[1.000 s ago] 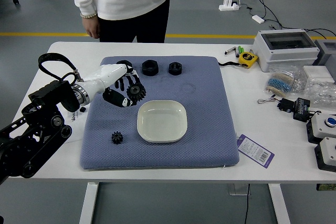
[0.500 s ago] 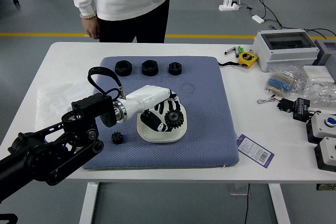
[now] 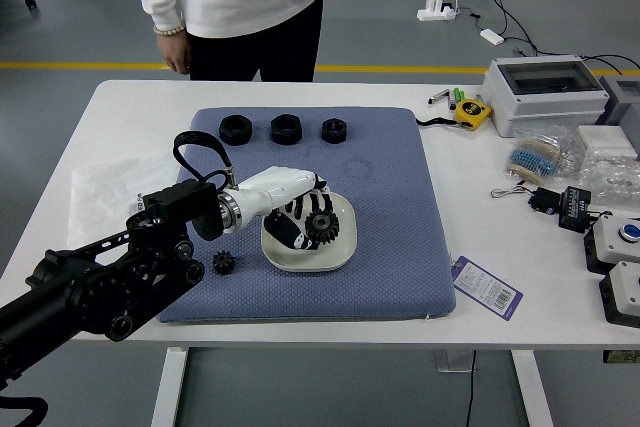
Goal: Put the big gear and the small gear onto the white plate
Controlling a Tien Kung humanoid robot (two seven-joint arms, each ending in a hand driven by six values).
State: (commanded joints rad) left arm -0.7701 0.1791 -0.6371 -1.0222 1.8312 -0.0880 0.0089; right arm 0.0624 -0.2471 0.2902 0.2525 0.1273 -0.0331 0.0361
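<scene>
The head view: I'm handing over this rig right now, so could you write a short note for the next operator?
Left hand: gripping the big black toothed gear over the shallow white plate; whether the gear touches the plate, I cannot tell.
Right hand: out of view.
Small black toothed gear: on the blue textured mat, left of the plate.
Person: standing at the far side, one hand hanging down, holding nothing visible.
Done: big gear picked up and over the plate.
Left to do: set down and release the big gear, then put the small gear on the plate.
</scene>
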